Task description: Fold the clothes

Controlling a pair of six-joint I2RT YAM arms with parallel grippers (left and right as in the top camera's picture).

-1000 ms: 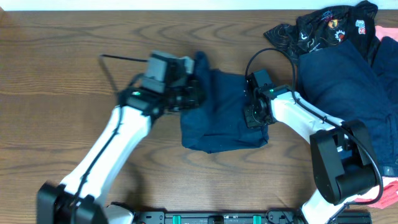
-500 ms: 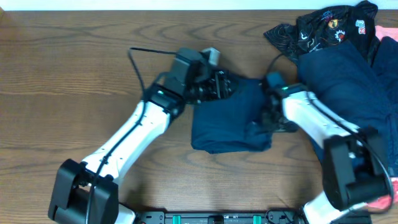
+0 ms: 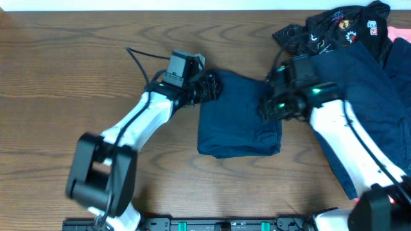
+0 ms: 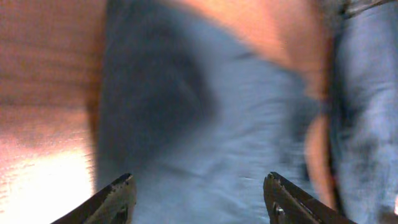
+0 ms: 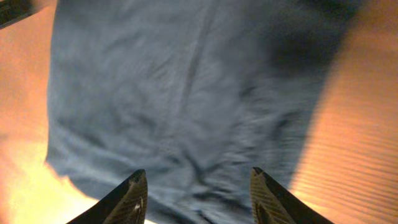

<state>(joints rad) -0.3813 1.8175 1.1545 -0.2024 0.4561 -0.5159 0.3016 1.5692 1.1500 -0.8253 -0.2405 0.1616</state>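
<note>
One of the clothes, a navy garment (image 3: 239,115), lies folded into a roughly square bundle on the wooden table. My left gripper (image 3: 209,86) hovers at its top left corner. In the left wrist view its jaws (image 4: 198,186) stand open over the blurred navy cloth (image 4: 205,112), holding nothing. My right gripper (image 3: 270,106) is at the bundle's right edge. Its jaws (image 5: 197,177) are also open above the wrinkled cloth (image 5: 186,81), with nothing between them. More navy clothes (image 3: 359,77) lie in a heap at the right.
A black garment with white lines and colourful patches (image 3: 334,29) lies at the back right on the heap. A coral-pink garment (image 3: 401,45) shows at the right edge. Bare wooden table (image 3: 77,77) spreads to the left and in front of the bundle.
My left gripper has opened and let go of the navy cloth after carrying its edge to the right. The right gripper has opened wider and moved up. The garment now lies flatter.
</note>
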